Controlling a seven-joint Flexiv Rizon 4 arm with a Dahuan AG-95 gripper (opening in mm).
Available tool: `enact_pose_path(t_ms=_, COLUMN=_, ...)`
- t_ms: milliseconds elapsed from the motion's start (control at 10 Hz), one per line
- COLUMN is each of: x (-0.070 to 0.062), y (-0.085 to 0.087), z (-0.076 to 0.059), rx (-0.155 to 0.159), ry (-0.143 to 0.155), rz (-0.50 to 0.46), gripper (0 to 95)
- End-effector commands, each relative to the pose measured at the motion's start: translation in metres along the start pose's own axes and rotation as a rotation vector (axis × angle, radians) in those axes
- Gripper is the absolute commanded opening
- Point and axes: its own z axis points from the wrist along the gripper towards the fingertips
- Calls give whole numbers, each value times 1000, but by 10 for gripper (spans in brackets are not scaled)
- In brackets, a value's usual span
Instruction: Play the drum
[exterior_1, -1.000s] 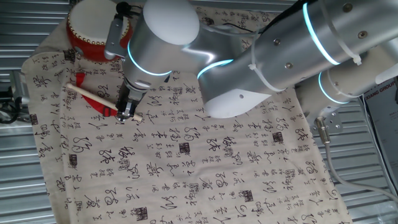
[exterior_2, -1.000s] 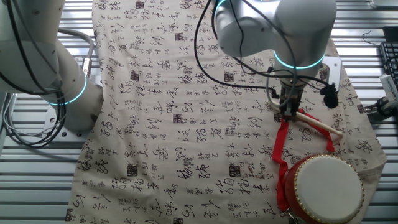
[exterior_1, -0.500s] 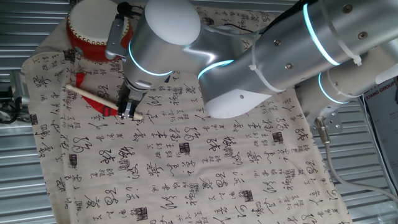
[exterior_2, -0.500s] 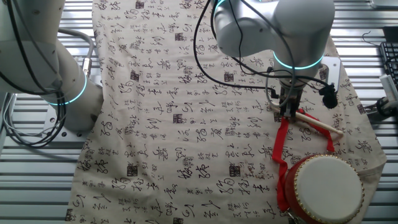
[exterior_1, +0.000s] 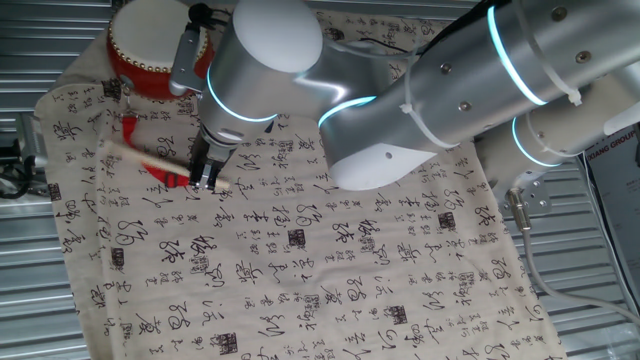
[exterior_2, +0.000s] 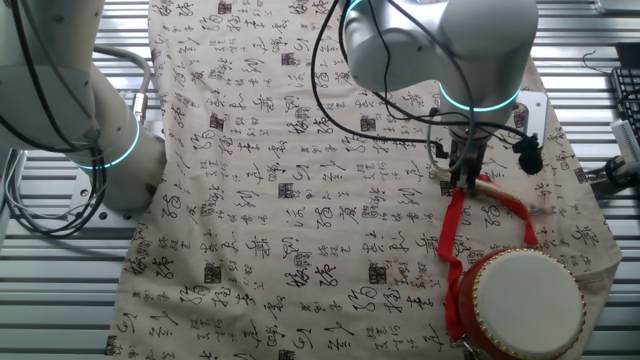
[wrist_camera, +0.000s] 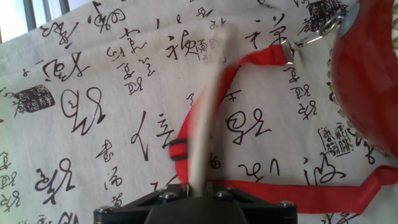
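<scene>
The drum (exterior_1: 148, 45), red-bodied with a cream skin, stands at the far left corner of the cloth; in the other fixed view the drum (exterior_2: 527, 298) is at the bottom right. Its red strap (exterior_2: 455, 225) trails over the cloth toward my gripper (exterior_1: 207, 183). The gripper is shut on one end of a thin pale wooden stick (wrist_camera: 208, 106), which points past the drum toward the cloth's left edge and looks motion-blurred. In the hand view the stick crosses over the strap (wrist_camera: 249, 62), with the gripper (wrist_camera: 198, 186) at the bottom edge.
A cream cloth with black calligraphy (exterior_1: 330, 270) covers the table, with ribbed metal (exterior_1: 40, 300) around it. The arm's large silver links (exterior_1: 450, 90) hang over the right half. The robot base (exterior_2: 100, 130) and a keyboard (exterior_2: 626, 90) sit beyond the cloth's edges.
The stick's free end has come off the cloth and now shows blurred. The gripper has barely shifted and has now closed on the stick. The drum has not moved, but the strap has shifted a little.
</scene>
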Motion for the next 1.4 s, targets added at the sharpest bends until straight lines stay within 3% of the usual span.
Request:
enact_pose_path(t_ms=100, x=0, y=0, z=0, rx=0, ry=3, rz=1, gripper=0)
enact_pose_path(t_ms=900, x=-1, y=1, z=-1, rx=14, ry=34, rz=0, gripper=0)
enact_pose_path(t_ms=1100, x=-5, y=1, z=-8, rx=25, ry=56, rz=-1, gripper=0)
enact_pose_path(t_ms=1400, x=-9, y=1, z=-16, rx=35, ry=60, rz=-3, gripper=0)
